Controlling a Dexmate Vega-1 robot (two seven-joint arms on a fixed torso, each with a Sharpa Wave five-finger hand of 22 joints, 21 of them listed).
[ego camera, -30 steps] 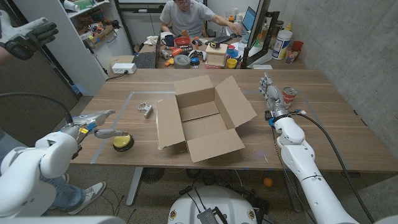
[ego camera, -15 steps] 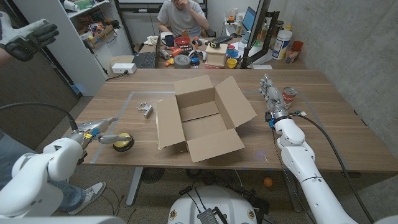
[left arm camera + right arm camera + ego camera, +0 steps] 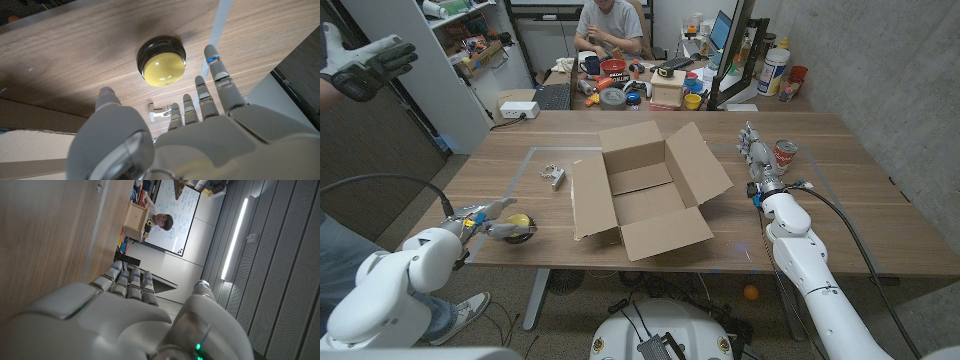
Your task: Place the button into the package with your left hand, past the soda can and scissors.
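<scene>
So far not much is done: the yellow button sits on the table at lower left, w/ the left hand spread open next to it, holding nothing, & the box in mid-frame waits.

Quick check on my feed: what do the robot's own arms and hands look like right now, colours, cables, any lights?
Both arms are smooth, rounded white shells. The left hand and right hand are light grey with segmented fingers. A black cable loops along each forearm. In the wrist views, small blue lights glow on the left hand's fingers, and a green light shows at the base of the right hand's thumb.
</scene>
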